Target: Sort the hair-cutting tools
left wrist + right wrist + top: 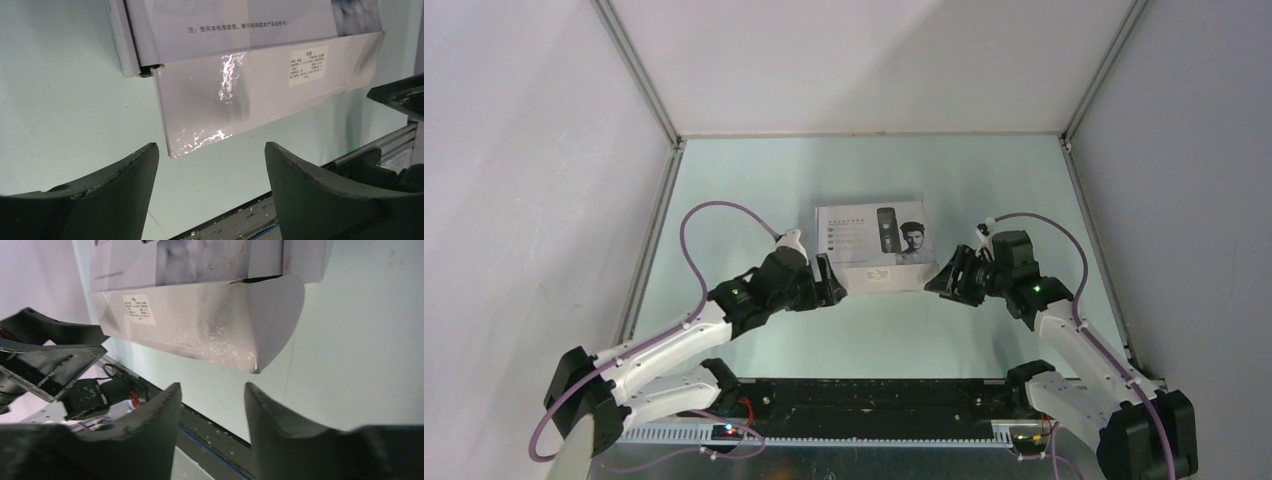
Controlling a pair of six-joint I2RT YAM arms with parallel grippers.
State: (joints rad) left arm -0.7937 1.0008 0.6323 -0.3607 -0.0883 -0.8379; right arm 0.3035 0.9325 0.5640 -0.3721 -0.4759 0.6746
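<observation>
White box point(871, 262) between left end effector point(831, 282) and right end effector point(943, 281), both spread; lid portrait point(912, 243) clear only overhead.

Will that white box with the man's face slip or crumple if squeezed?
Probably slippery: the box has a glossy front with glare. It may dent, looking like thin card with a flap ajar. Lying flat, it should slide rather than tip.

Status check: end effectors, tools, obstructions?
Left end effector open, empty, left of box. Right end effector open, empty, right of it. Box shut, tools not in view. No obstructions seen.
</observation>
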